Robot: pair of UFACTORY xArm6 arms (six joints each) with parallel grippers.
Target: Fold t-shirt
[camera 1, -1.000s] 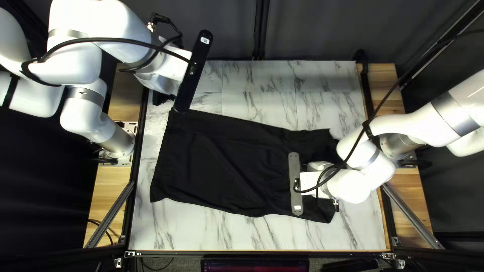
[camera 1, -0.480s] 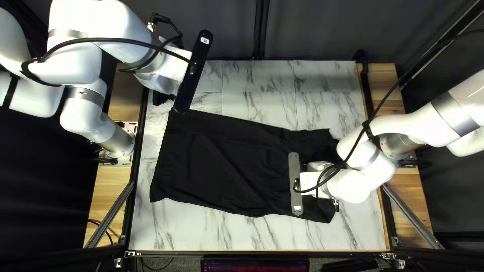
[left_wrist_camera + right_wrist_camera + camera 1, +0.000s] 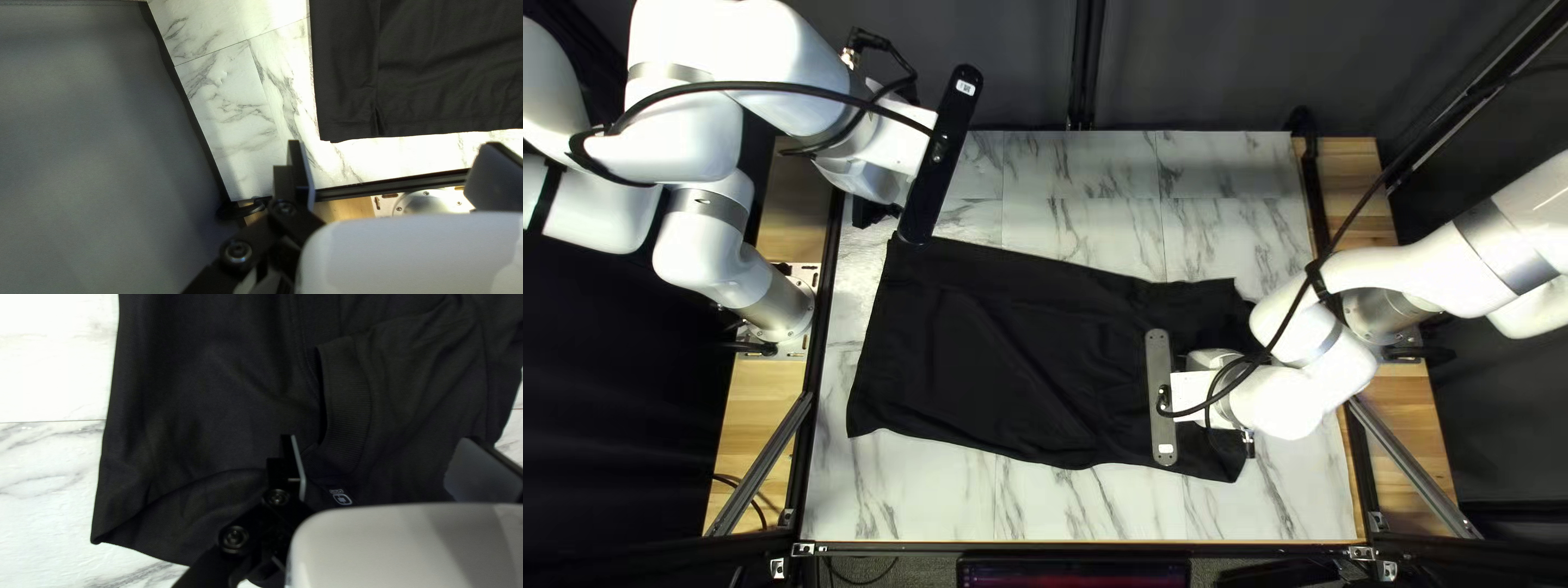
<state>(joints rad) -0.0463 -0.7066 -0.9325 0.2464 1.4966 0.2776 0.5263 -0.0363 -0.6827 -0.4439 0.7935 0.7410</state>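
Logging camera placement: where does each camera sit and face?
Top left view: above the table's near edge, slanting down at the black shirt; left arm, right arm show.
Left wrist view: on that wrist, along the open left claw, toward table and shirt corner.
Right wrist view: on that wrist, along the open right claw, toward the shirt.
All share the shirt.

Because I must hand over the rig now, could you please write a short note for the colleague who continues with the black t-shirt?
Left pincer: open, empty, raised beside the shirt's hem.
Right pincer: open, empty, over the other end, by a ribbed cuff.
T-shirt: spread lengthwise between the arm bases on the marbled table, hem end toward the left arm's base.
Done: what looks like one sleeve lies turned in on the body.
Left: the body is not folded end to end; probably tidy the sleeve end, then fold lengthwise into a compact shape.
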